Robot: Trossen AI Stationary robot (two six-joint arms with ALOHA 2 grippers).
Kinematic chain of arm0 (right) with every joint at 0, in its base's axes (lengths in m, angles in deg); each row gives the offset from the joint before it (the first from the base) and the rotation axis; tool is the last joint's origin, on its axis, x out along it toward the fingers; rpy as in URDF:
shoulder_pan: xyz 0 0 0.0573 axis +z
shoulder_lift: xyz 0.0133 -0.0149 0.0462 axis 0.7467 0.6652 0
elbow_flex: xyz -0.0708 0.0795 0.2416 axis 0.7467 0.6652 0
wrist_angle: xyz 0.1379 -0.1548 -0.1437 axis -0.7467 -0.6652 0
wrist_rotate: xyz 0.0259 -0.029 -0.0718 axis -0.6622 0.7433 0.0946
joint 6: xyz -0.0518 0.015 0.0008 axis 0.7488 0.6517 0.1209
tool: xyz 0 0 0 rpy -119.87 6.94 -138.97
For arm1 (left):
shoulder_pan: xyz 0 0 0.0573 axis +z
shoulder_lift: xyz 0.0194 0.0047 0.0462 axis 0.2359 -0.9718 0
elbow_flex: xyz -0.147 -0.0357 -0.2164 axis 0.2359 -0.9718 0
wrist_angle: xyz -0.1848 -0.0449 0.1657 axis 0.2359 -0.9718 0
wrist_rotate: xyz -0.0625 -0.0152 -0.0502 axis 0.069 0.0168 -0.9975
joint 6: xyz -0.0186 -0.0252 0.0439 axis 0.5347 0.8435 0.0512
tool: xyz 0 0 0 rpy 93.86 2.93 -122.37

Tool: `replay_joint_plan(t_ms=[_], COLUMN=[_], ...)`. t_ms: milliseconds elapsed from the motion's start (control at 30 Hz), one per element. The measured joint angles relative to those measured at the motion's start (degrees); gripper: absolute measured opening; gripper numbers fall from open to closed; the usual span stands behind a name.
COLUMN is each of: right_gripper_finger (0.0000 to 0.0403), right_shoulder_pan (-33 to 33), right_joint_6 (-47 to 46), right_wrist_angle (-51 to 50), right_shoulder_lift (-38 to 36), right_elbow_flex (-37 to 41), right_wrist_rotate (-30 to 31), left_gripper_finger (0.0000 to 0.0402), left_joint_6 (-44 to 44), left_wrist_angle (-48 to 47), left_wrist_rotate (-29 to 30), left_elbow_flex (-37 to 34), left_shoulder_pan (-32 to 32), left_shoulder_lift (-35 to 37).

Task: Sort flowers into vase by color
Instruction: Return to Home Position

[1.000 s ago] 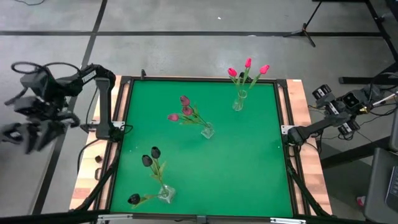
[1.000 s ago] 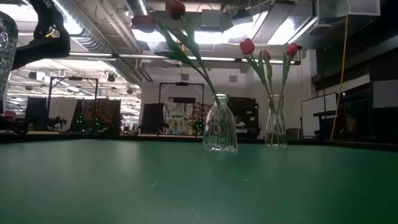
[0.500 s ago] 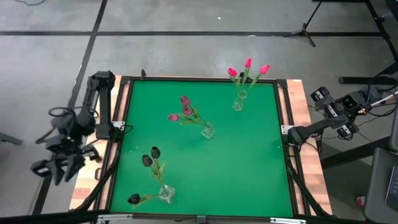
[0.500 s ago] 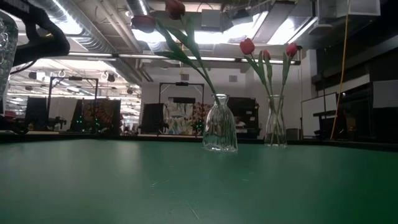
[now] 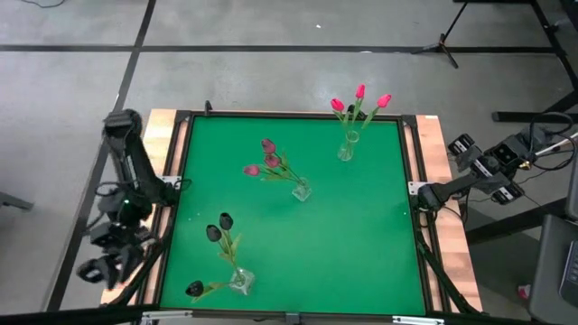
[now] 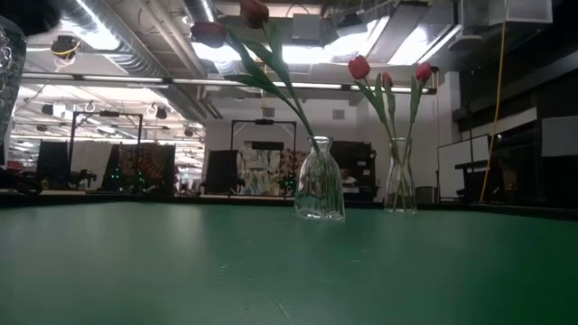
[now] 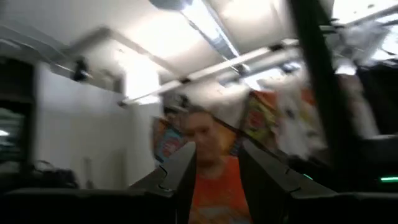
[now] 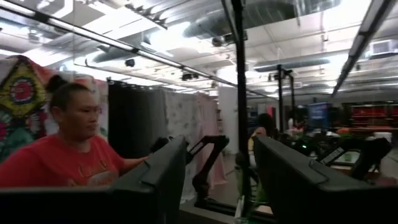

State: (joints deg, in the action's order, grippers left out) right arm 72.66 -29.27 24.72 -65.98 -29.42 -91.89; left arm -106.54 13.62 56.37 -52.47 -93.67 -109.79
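Observation:
Three glass vases stand on the green table [image 5: 361, 244], each holding flowers by their stems. Bright pink-red flowers [image 5: 359, 99] are in the far-right vase [image 5: 346, 149], mauve flowers [image 5: 266, 161] in the middle vase [image 5: 302, 190], and near-black flowers [image 5: 217, 230] in the near vase [image 5: 240, 282]. My left gripper [image 5: 95, 271] hangs off the table's left edge, open with nothing between its fingers [image 7: 217, 177]. My right gripper [image 5: 470, 158] waits beyond the right edge, open and holding nothing [image 8: 221, 180].
Wooden borders [image 5: 433, 162] frame the green table. The low view shows the middle vase [image 6: 319, 181] and the far-right vase [image 6: 400, 176] upright, with the near vase [image 6: 7, 81] at its left edge. A person in orange [image 7: 211, 186] and a person in red [image 8: 62, 155] are beyond the table.
My left gripper has swung down and toward the table's near edge, outside the left edge, as its arm folded. It stayed open. The vases and flowers have not moved.

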Motion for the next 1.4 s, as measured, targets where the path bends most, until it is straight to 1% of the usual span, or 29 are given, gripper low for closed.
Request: replay_joint_plan(t_ms=[67, 100, 133, 200, 233, 300, 333, 400, 533, 633, 700, 733, 800, 867, 900, 1000, 1067, 1167, 1200, 1267, 1300, 1367, 1400], right_gripper_finger=[0.0189, 0.0189, 0.0189, 0.0189, 0.0189, 0.0189, 0.0189, 0.0189, 0.0189, 0.0189, 0.0189, 0.0189, 0.0189, 0.0189, 0.0189, 0.0189, 0.0189, 0.0189, 0.0189, 0.0189, 0.0189, 0.0189, 0.0189], right_shoulder_pan=[0.0, 0.0, 0.0, 0.02, 0.01, 0.04, 0.04, 0.04, 0.04, 0.04, 0.04, 0.04, 0.04, 0.04, 0.04, 0.0, 0.02, 0.02, 0.02, 0.0, 0.0, 0.0, 0.0], right_joint_6=[-0.06, 0.11, 0.23, 0.41, 0.63, 0.83, 0.83, 0.74, 0.68, 0.67, 0.66, 0.66, 0.66, 0.83, 1.07, 2.4, 2.02, 0.1, -0.75, -2.26, -2.63, -3.7, -4.11], right_wrist_angle=[0.06, 0.06, -0.15, -0.4, -0.58, -0.89, -1.16, -2.04, -1.83, -1.69, -1.81, -1.94, -2.16, -3.79, -4.86, -4.71, -1.19, 5.53, 7.61, 14.38, 18.41, 25.09, 26.63], right_shoulder_lift=[0.0, 0.0, 0.0, 0.0, 0.0, 0.0, 0.0, 0.0, 0.0, 0.0, 0.0, 0.0, 0.0, 0.0, 0.0, 0.0, 0.0, -0.02, -0.02, 0.0, -0.02, -0.02, -0.04], right_elbow_flex=[0.0, 0.0, 0.0, 0.0, 0.0, 0.0, -0.02, 0.0, 0.0, 0.0, -0.02, -0.02, -0.02, 0.02, 0.05, 2.97, 6.88, 13.91, 16.47, 21.34, 23.7, 28.33, 30.32], right_wrist_rotate=[-0.94, -1.25, -1.28, -1.27, -1.28, -1.29, -1.29, -1.29, -1.29, -1.31, -1.29, -1.29, -1.27, -0.5, 1.07, 5.66, 6.34, 5.04, 4.79, 4.47, 4.33, 4.03, 3.77], left_gripper_finger=[0.0118, 0.0118, 0.0118, 0.0118, 0.0118, 0.0118, 0.0118, 0.0118, 0.0118, 0.0118, 0.0118, 0.0118, 0.0118, 0.0118, 0.0118, 0.0118, 0.0118, 0.0118, 0.0118, 0.0118, 0.0118, 0.0118, 0.0118], left_joint_6=[-0.24, -0.68, -0.75, 0.89, 1.93, 2.77, 3.58, 3.25, -0.71, -0.57, 0.37, 0.99, 2.45, 7.93, 10.62, 13.15, 14.12, 15.43, 16.79, 18.2, 18.74, 18.9, 18.77], left_wrist_angle=[9.73, 14.82, 17.17, 15.84, 17.24, 17.16, 15.23, 7.18, -12.67, -28.53, -36.18, -38.5, -39.19, -43.34, -44.39, -47.85, -48.05, -44.54, -42.3, -33.24, -30.09, -31.84, -32.4], left_wrist_rotate=[-1.31, -3.59, -5.6, -8.18, -9.13, -12.79, -14.13, -14.39, -18.19, -16.65, -15.58, -15.27, -13.25, -14.23, -14.27, -15.09, -16.29, -15.5, -15.72, -16.17, -16.2, -17.41, -17.48], left_elbow_flex=[-0.19, -0.41, -0.47, -0.57, -0.59, -0.59, -0.74, -1.25, -1.26, -1.21, -1.28, -1.28, -0.25, 0.9, 1.12, -0.21, -2.57, -8.49, -11.2, -16.06, -17.34, -16.48, -16.71], left_shoulder_pan=[2.91, 4.6, 6.44, 10.83, 12.81, 15.96, 17.14, 19.2, 20.1, 19.98, 19.95, 19.88, 20.01, 19.94, 19.84, 19.87, 19.87, 19.87, 19.85, 19.86, 19.85, 19.85, 19.85], left_shoulder_lift=[-4.74, -6.94, -8.31, -6.53, -4.48, 1.57, 4.8, 12.36, 30.53, 44.23, 52.45, 54.75, 53.94, 54.3, 54.57, 54.37, 54.34, 54.44, 54.33, 54.3, 54.52, 54.24, 54.2])
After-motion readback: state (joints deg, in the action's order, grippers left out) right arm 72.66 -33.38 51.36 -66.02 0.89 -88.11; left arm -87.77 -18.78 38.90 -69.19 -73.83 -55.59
